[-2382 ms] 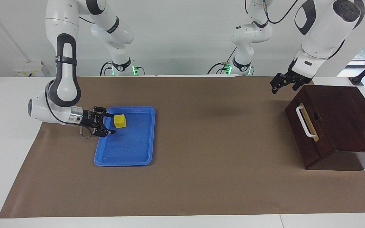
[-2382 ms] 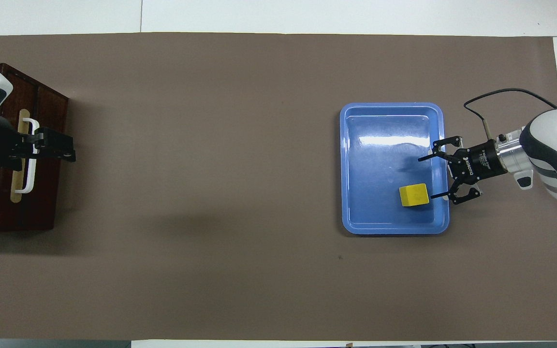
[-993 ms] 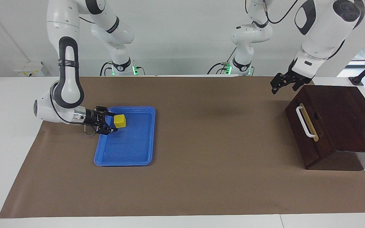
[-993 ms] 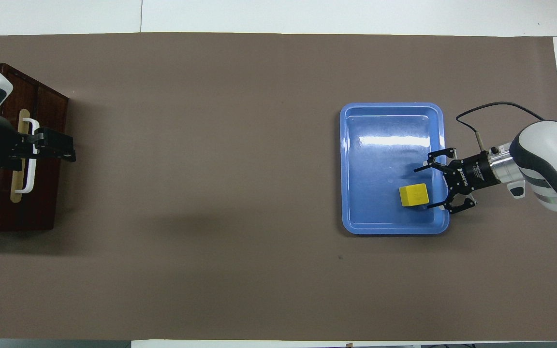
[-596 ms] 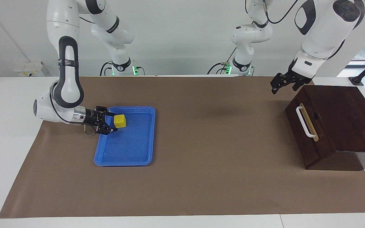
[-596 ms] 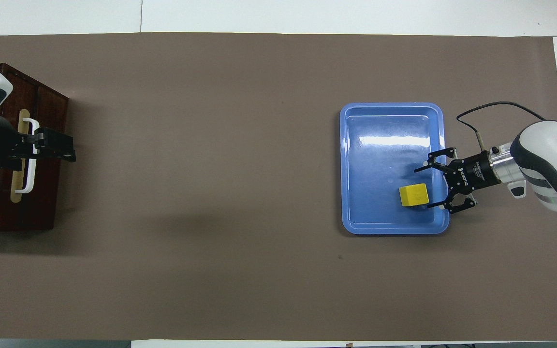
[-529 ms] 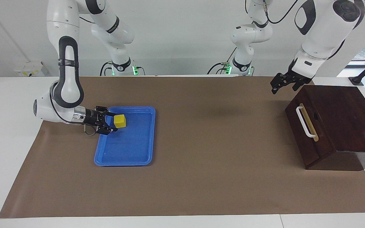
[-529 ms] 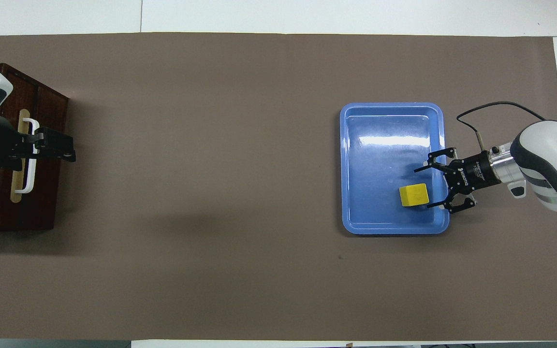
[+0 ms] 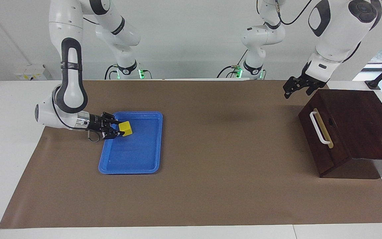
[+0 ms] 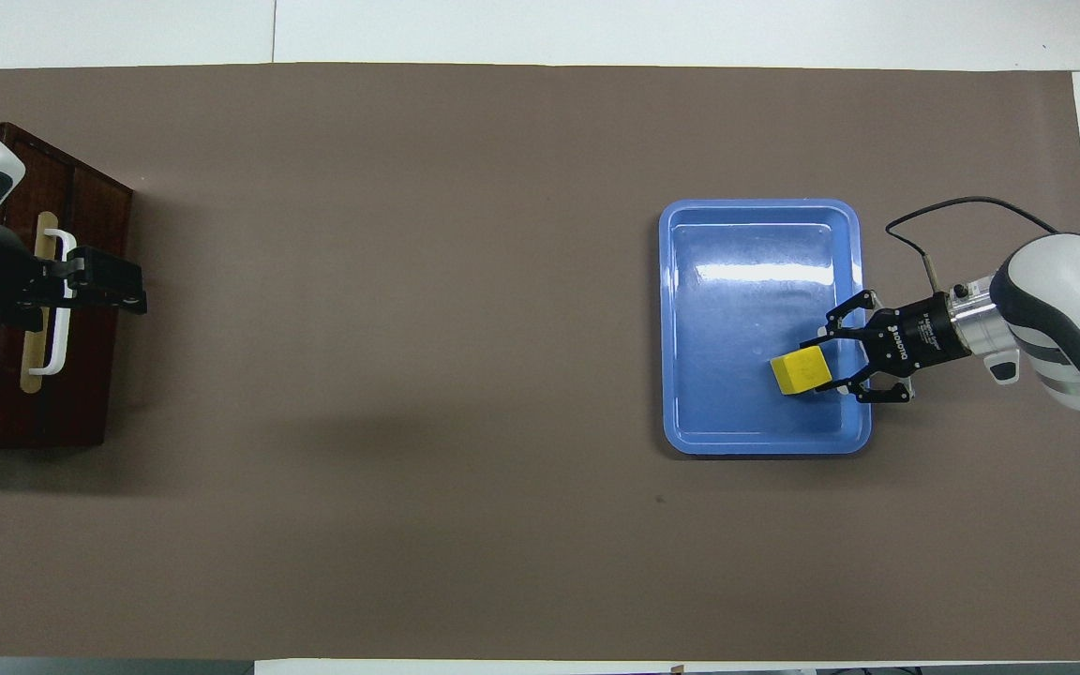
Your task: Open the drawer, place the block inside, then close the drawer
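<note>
The yellow block (image 9: pixel 127 128) (image 10: pixel 801 370) sits in the blue tray (image 9: pixel 138 156) (image 10: pixel 746 234), at the tray's side toward the right arm's end of the table. My right gripper (image 9: pixel 120 128) (image 10: pixel 825 367) slants down low over the tray's rim, shut on the block. The dark brown drawer (image 9: pixel 325 146) (image 10: pixel 81 384) is closed in its cabinet, its white handle (image 9: pixel 317 127) (image 10: pixel 57 309) showing. My left gripper (image 9: pixel 288 90) (image 10: pixel 132 289) hangs open in the air by the cabinet's upper corner, holding nothing.
A brown mat (image 9: pixel 227 159) covers the table between the tray and the cabinet (image 9: pixel 363 119). White table borders the mat at both ends. A cable (image 10: pixel 952 211) loops from the right wrist.
The right gripper's fingers have closed onto the yellow block, which has shifted and turned slightly. The left arm has not moved.
</note>
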You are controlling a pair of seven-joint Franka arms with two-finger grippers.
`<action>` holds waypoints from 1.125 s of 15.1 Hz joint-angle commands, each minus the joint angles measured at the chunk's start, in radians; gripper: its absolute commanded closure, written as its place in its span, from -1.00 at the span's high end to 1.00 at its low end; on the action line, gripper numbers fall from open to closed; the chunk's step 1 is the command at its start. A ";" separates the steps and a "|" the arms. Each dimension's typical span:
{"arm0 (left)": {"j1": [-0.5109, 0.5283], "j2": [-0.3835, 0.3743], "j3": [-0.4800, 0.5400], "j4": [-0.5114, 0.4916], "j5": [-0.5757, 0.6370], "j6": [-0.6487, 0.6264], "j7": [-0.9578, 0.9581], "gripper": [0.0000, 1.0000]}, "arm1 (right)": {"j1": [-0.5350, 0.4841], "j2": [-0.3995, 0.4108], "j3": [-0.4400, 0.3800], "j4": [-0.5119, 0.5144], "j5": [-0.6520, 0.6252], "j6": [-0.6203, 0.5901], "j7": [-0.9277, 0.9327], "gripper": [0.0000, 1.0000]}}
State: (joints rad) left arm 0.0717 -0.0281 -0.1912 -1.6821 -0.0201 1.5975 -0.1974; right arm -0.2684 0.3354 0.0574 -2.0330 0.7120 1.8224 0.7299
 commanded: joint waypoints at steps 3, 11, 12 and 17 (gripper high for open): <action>0.002 -0.026 0.004 -0.025 -0.012 0.006 -0.008 1.00 | -0.008 -0.025 0.007 -0.024 0.040 0.020 -0.032 -1.00; 0.002 -0.026 0.004 -0.024 -0.012 0.006 -0.008 1.00 | 0.029 -0.071 0.010 0.115 0.037 -0.020 0.147 -1.00; 0.002 -0.026 0.004 -0.024 -0.012 0.006 -0.008 1.00 | 0.040 -0.088 0.010 0.128 0.037 -0.020 0.181 -1.00; -0.013 -0.030 -0.002 -0.007 -0.008 0.018 -0.004 1.00 | 0.095 -0.130 0.018 0.220 0.037 -0.050 0.356 -1.00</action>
State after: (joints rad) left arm 0.0698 -0.0294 -0.1990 -1.6812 -0.0201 1.5986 -0.1974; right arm -0.1862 0.2153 0.0707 -1.8557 0.7269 1.8038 1.0234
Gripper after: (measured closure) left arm 0.000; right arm 0.454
